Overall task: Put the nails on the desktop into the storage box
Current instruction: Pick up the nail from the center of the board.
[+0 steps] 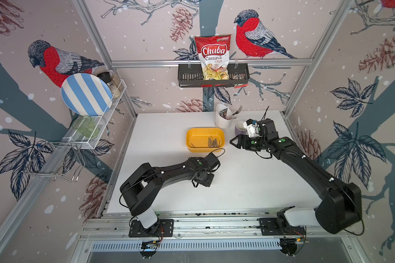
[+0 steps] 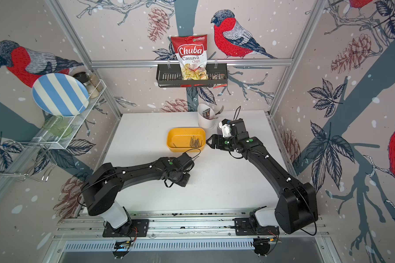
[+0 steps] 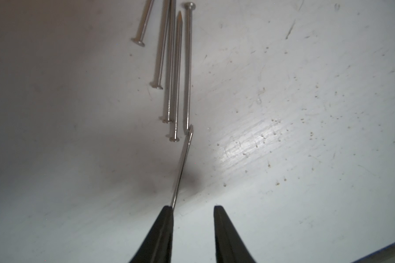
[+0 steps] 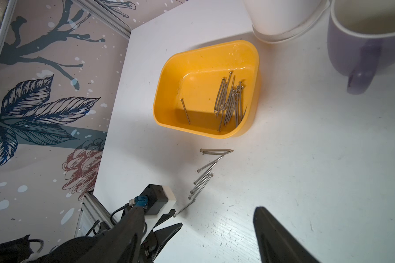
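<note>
The yellow storage box sits mid-desktop with a bundle of nails inside. Several loose nails lie in a row on the white desktop just in front of the box. My left gripper points down at the near end of that row. Its jaws stand apart, and one nail touches the tip of one finger. In both top views the left wrist hides these jaws. My right gripper hovers open and empty beside the box's right end.
A white cutlery holder with a fork and a purple mug stand behind the right gripper. A black wall basket holds a chips bag. A wire rack with a striped plate hangs at the left.
</note>
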